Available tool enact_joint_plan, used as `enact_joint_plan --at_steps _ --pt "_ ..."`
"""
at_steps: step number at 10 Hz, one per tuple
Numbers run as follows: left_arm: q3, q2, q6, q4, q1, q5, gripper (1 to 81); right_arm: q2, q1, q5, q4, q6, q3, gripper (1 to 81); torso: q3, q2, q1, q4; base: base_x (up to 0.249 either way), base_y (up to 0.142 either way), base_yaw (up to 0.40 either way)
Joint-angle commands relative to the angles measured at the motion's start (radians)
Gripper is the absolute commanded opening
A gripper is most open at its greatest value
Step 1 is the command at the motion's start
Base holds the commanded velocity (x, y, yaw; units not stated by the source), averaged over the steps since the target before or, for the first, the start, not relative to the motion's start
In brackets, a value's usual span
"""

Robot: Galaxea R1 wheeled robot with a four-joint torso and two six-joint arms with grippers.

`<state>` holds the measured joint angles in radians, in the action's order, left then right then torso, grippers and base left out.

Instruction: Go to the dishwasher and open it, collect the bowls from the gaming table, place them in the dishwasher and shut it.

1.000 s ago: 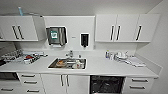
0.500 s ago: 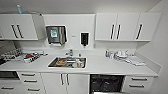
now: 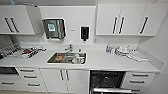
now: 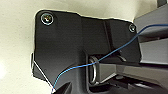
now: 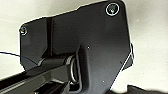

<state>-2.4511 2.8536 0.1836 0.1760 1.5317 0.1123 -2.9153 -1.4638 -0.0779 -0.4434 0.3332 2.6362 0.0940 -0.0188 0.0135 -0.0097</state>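
Built-in under-counter dishwasher (image 3: 107, 81), dark racks showing, lying low right of steel sink (image 3: 67, 58); each gripper's opening: cannot tell.

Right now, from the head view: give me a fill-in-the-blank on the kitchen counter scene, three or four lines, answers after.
1. The dishwasher under the counter stands ____, its dark inside showing.
2. The sink lies to the ____ of the dishwasher in the head view.
3. The black dispenser hangs on the ____ above the counter.
4. The cabinets above the dishwasher have dark ____ handles.

Missing words: open; left; wall; bar
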Motion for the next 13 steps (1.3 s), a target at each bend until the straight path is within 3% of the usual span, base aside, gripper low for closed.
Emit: enact_joint_plan --at_steps 1,9,13 --pt "0.006 -0.009 -0.003 0.01 -0.018 -0.056 81.1 0.0 0.033 -0.068 0.006 0.001 0.008 81.1 0.0 0.0 0.0 0.0 0.0 0.0 0.0" --pt "-0.115 0.064 -0.004 0.01 -0.018 -0.051 81.1 -0.011 0.03 -0.068 0.012 0.004 0.017 81.1 0.0 -0.001 -0.001 0.0 0.0 0.0 0.0" --pt "-0.115 0.066 -0.004 0.008 -0.018 -0.053 81.1 -0.078 0.032 -0.069 0.023 0.007 0.117 81.1 0.0 -0.001 -0.001 0.0 0.0 0.0 0.0"
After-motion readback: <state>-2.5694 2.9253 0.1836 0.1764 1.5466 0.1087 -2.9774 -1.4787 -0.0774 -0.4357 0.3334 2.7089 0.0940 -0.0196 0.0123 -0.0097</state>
